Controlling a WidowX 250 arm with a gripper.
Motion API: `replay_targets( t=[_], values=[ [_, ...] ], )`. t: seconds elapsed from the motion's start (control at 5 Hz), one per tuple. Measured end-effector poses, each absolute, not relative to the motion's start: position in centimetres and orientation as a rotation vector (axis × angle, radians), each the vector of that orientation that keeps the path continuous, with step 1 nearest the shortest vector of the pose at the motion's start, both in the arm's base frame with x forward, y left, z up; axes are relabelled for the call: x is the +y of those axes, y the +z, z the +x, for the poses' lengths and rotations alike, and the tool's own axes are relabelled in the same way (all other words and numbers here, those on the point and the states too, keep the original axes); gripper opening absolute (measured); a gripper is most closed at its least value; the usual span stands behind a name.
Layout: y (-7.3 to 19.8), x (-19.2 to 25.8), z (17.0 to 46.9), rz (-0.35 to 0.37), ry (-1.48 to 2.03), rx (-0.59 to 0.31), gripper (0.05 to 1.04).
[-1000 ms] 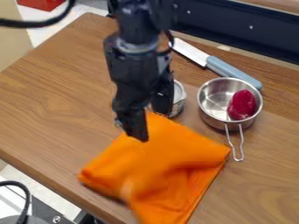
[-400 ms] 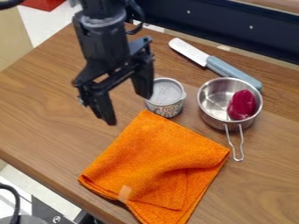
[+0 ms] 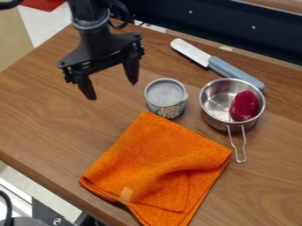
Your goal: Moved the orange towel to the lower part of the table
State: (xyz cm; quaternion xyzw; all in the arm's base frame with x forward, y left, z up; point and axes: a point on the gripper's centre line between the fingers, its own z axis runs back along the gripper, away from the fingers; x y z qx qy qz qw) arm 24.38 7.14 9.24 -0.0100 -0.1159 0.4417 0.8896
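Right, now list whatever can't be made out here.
All in the camera view:
- Lowest tip of the orange towel: cut off by the bottom edge.
- Table surface beneath the towel: covered by its cloth.
- Can's contents: hidden by its closed top.
- Pan bottom under the red object: blocked by that object.
- Arm above the pincer: its upper part is cropped by the top edge.

To your right, metal pot (image 3: pixel 216 115), dark-red lump inside, perhaps a vegetable. Blue-handled knife (image 3: pixel 220 65) behind it. Lidded can (image 3: pixel 166 98) left of pot.
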Motion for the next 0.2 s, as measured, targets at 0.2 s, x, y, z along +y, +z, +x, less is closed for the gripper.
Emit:
replay_targets(
  t=[0.2],
  values=[
    [7.81, 8.56, 25.87, 0.056, 0.789, -0.224, 0.999]
  ],
)
